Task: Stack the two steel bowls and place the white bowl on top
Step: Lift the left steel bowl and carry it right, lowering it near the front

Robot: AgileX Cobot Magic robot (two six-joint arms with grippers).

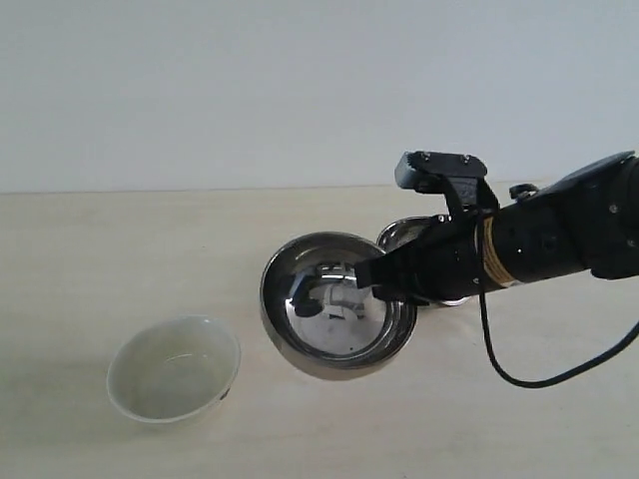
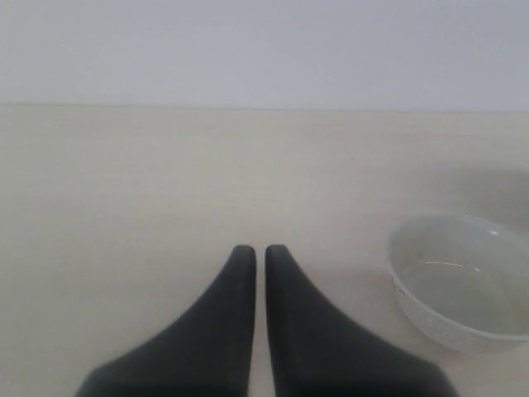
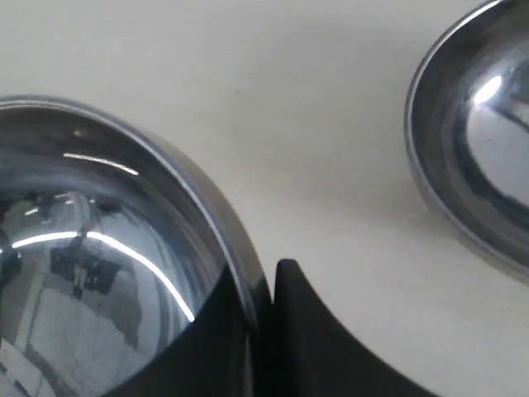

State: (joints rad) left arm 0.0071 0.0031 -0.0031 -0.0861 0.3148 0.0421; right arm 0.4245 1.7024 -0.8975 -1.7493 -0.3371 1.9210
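Note:
My right gripper is shut on the rim of a steel bowl, which hangs tilted above the table with its mouth facing the camera. In the right wrist view that rim sits pinched between the two black fingers, one inside the bowl and one outside. The second steel bowl rests on the table behind the arm, largely hidden; it shows beside the held one as the other steel bowl. The white bowl stands upright at the front left, also the white bowl. My left gripper is shut with nothing in it.
The pale wooden table runs back to a white wall. A black cable droops from the right arm above the tabletop at the right.

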